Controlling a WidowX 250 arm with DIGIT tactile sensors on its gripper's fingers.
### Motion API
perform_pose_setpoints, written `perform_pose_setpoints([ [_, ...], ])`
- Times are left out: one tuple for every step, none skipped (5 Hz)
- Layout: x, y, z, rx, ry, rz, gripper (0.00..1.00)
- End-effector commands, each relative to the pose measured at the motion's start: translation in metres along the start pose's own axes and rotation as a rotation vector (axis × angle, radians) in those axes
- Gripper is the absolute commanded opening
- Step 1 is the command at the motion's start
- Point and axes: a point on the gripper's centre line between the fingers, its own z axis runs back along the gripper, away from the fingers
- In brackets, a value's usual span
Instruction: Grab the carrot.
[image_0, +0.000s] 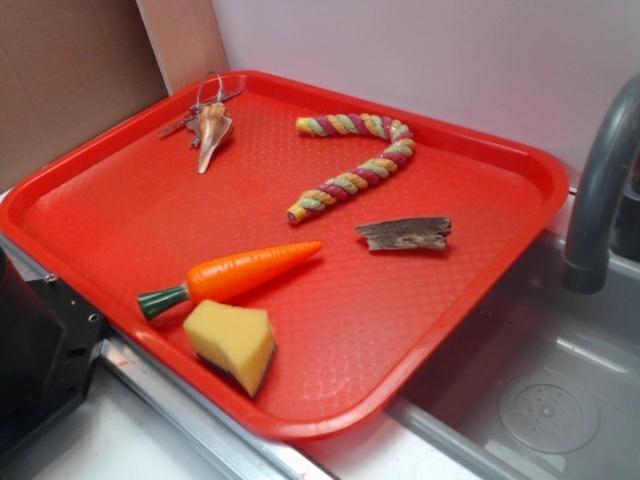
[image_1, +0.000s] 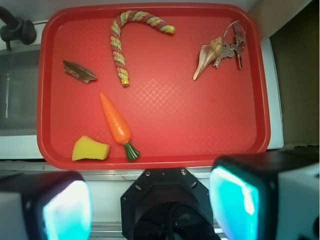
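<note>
Pincer (image_1: 150, 205) open, well short of carrot (image_1: 116, 121).

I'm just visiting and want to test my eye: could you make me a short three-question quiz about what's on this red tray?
1. True or false: the carrot is touching the sponge.
2. Which of these lies nearest the carrot's pointed tip? A) shell B) rope C) sponge
3. Fill in: in the wrist view, the gripper has its fingers spread wide, so it is ____.

Key
1. False: a strip of bare tray shows between them.
2. B. Of the three, the rope's lower end is closest to the tip.
3. Open. It holds nothing, and it sits off the tray's near edge.
</note>
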Motion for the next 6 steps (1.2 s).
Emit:
perform_pose_setpoints([
  [0.000,0.000,0.000,0.000,0.000,0.000,1.00],
  [0.016,-0.011,-0.053,0.080,0.067,-0.133,1.00],
  [0.016,-0.025,-0.092,0.073,0.072,-0.373,1.00],
  [0.006,-0.013,-0.115,0.052,0.015,-0.612,1.00],
  [0.008,-0.004,-0.126,0.063,-0.061,-0.847,1.00],
  [0.008,-0.004,-0.126,0.063,-0.061,-0.847,1.00],
])
